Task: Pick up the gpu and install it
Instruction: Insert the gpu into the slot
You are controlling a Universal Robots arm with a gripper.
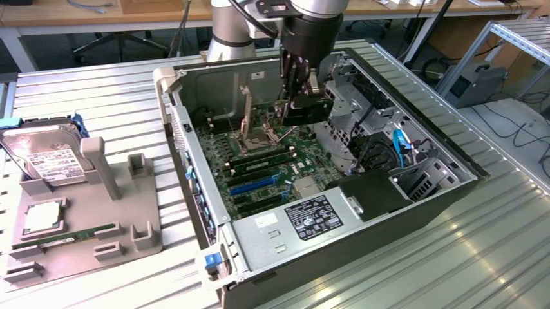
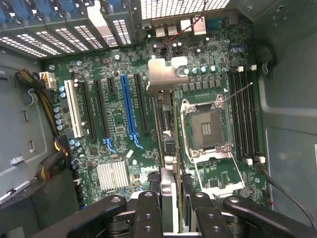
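Off the exterior view's left of the open computer case (image 1: 215, 80), I see the grey fixture (image 1: 120, 212) carrying the hard drive (image 1: 47, 161) and the green memory stick (image 1: 69, 236). Inside the case, my gripper (image 1: 301, 96) (image 2: 171, 198) pinches the gpu (image 1: 307, 114) (image 2: 167, 144) edge-on over the motherboard (image 1: 257, 161). Through the wrist camera the card lies between the case's blue slot (image 2: 128, 106) and CPU socket (image 2: 205, 129), with its silvery bracket (image 2: 166, 77) at the far end.
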